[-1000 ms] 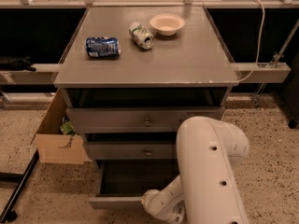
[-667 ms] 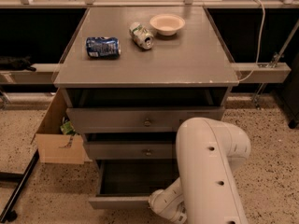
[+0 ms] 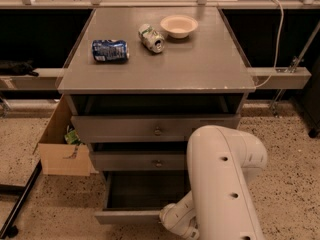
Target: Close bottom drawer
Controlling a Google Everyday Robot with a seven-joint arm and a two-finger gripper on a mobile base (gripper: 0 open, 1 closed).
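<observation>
Camera view showed the bottom drawer (image 3: 126, 216) pulled out at lower centre of the frame, its interior exposed. The gripper (image 3: 175, 219) sat at the right end of the drawer's front panel, partly hidden by the white arm (image 3: 225, 179). The state of the jaws could not be determined.

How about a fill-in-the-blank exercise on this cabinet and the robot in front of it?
The bottom drawer stands ____.
The robot's hand is down by that drawer's ____ panel.
The blue can lies on its ____ atop the cabinet.
A ____ box stands by the cabinet.
Missing words: open; front; side; cardboard.
</observation>
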